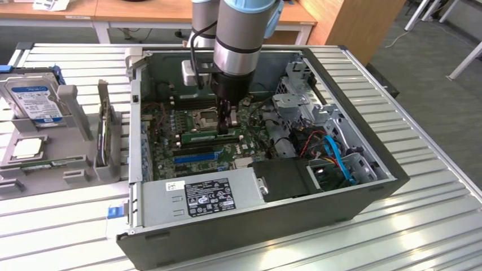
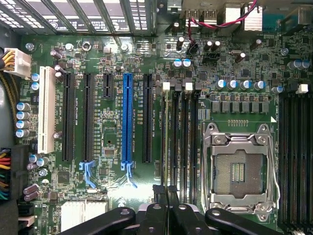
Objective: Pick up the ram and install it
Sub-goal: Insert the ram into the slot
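Black jaws were closed on the long, thin green circuit-board ram stick [image 1: 203, 136], gripping it near its middle. The stick lay lengthwise along the bank of long black plastic memory slots [image 2: 183, 132]. Whether its lower edge was seated in a slot could not be told. Just beside the slots sat the square silver metal processor socket [image 2: 239, 169]. On the slots' other side stood the long blue expansion slot [image 2: 127, 117] and, further off, a white plastic slot [image 2: 47, 110].

Room around the arm was tight. The walls of the open dark-grey computer case [image 1: 391, 169] ringed the green motherboard. A grey metal power supply box with a black label [image 1: 203, 197] filled the near side of the case, and blue cables [image 1: 335, 155] coiled by the drive cage at the exterior view's right.

At the exterior view's left, a grey plastic parts holder [image 1: 75, 107] carried an upright silver hard drive [image 1: 34, 99] and a flat square processor chip [image 1: 28, 148]. All stood on a ribbed metal tabletop [image 1: 421, 226], with wooden desks [image 1: 150, 8] behind.
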You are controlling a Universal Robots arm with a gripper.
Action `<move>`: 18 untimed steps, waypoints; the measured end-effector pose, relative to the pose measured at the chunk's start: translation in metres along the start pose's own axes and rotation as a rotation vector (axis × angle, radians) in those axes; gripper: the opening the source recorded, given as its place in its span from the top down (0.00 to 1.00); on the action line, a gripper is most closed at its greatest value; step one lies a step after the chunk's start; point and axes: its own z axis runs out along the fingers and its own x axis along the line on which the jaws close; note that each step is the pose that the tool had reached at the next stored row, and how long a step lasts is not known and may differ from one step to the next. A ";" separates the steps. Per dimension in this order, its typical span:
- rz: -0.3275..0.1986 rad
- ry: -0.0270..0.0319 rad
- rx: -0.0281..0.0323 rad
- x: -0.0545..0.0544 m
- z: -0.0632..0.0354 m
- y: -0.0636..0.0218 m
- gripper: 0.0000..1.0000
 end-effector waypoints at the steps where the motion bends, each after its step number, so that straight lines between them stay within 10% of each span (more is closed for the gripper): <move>1: 0.000 -0.0002 0.0001 0.000 0.0003 0.0000 0.88; 18: -0.003 0.0000 0.0000 -0.001 0.0006 0.0000 0.88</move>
